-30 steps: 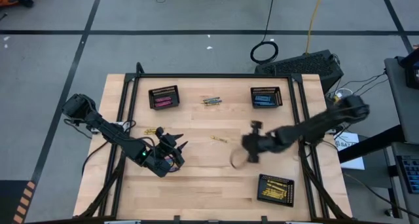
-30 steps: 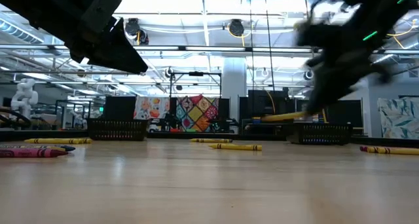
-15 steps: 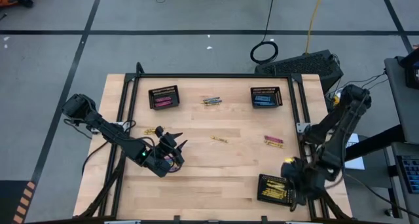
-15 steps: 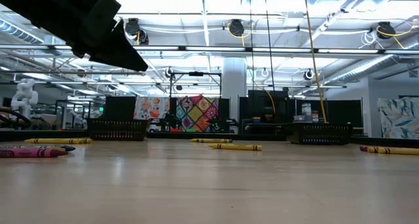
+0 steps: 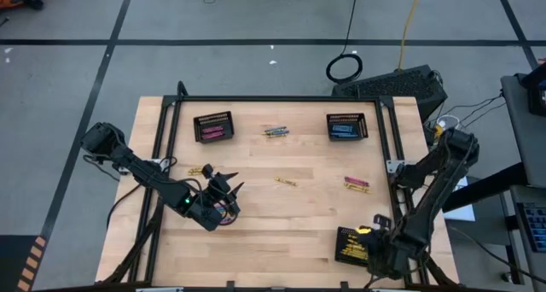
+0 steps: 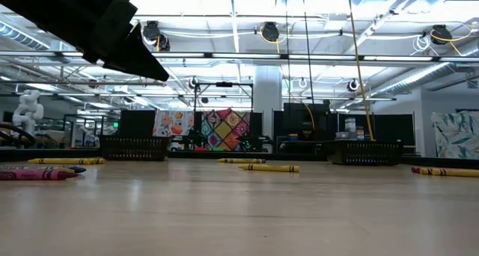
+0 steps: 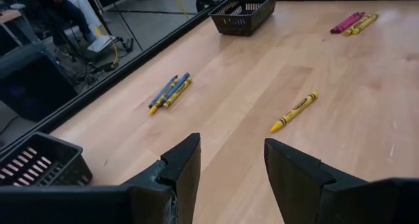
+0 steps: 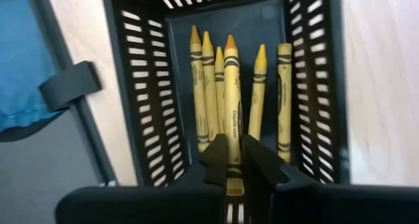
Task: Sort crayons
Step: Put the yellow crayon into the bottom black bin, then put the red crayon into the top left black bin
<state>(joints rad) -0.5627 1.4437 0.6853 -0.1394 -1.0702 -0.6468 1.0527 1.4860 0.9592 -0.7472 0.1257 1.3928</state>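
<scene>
A: Where's the right end effector (image 8: 234, 160)?

B: Directly over the black basket (image 8: 311, 86) at the desk's (image 5: 281, 224) front right, clamped on a yellow crayon (image 8: 232, 112) above five others.

A: The left end effector (image 7: 230, 160)?

B: Parted, empty, hovering; a loose yellow crayon (image 7: 294, 111) lies ahead.

Far left basket (image 5: 213, 126) and far right basket (image 5: 346, 127) flank loose crayons (image 5: 275, 131); right gripper (image 5: 378, 251) over near-right basket (image 5: 351, 248).

Overhead, table-level (level), two wrist-mounted

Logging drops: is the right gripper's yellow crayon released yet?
Not yet. The right gripper fingers are shut on the yellow crayon, held over the basket of yellow crayons.
</scene>
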